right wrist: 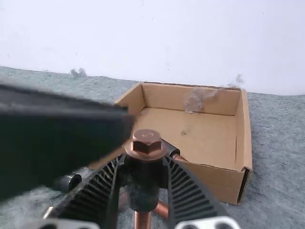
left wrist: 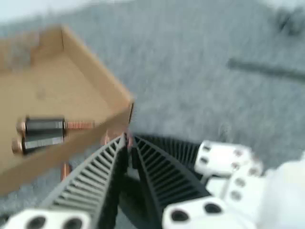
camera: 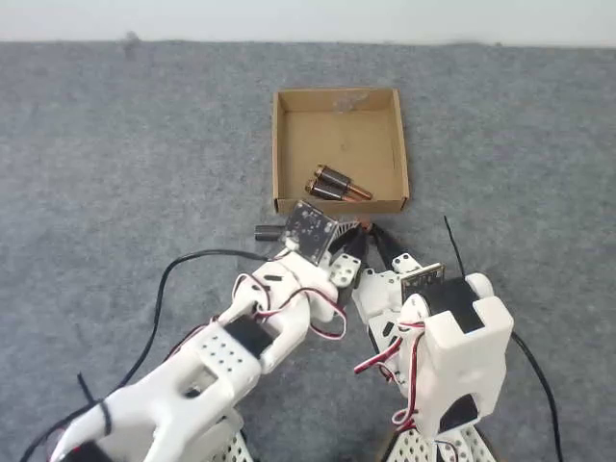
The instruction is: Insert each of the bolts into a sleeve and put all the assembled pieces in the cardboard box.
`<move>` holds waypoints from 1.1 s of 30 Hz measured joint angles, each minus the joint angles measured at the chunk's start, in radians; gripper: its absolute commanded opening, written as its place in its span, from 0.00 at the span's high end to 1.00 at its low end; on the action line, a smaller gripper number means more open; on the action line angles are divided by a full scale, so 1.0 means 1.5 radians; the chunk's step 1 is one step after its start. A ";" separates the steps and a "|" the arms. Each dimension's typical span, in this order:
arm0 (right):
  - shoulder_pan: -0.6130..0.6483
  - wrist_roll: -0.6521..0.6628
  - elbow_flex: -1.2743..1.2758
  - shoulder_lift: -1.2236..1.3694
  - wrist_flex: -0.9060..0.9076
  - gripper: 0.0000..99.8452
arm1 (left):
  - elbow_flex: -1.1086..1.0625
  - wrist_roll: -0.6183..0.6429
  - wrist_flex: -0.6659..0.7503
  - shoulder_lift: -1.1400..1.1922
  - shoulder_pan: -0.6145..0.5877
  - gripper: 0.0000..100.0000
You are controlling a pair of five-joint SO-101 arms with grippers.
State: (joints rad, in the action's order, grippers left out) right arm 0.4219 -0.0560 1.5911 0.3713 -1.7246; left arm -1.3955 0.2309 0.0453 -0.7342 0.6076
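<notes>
Copper bolt (right wrist: pixel 147 143) stands head-up in a black sleeve (right wrist: pixel 143 186) clamped between the jaws of the right gripper (right wrist: pixel 143 164), as the right wrist view resolves; the high view places this gripper beside the left gripper (camera: pixel 348 248), just outside the near wall of the cardboard box (camera: pixel 281 144). Two assembled pieces (camera: pixel 337 183) lie inside the box near that wall, and a loose sleeve (camera: pixel 265 232) lies on the grey carpet (camera: pixel 115 144) off the box's near left corner. Left wrist view: the left gripper's jaws meet at the tips, and whether they pinch anything cannot be told.
</notes>
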 measured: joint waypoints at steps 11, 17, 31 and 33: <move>-0.009 0.000 0.000 0.000 0.000 0.99 | -0.062 0.002 -0.149 -0.300 -0.040 0.99; -0.012 0.000 0.000 0.000 0.000 0.99 | -0.062 0.000 -0.244 -0.392 -0.179 0.99; -0.012 0.000 0.000 0.000 0.000 0.99 | -0.202 0.002 -0.420 -0.574 -0.472 0.99; -0.012 0.000 0.000 0.000 0.000 0.99 | -0.205 -0.001 -0.462 -0.611 -0.502 0.99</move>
State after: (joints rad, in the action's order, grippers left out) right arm 0.4035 -0.0560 1.5911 0.3713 -1.7246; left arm -1.7024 0.2294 -0.6483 -1.6502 -0.1458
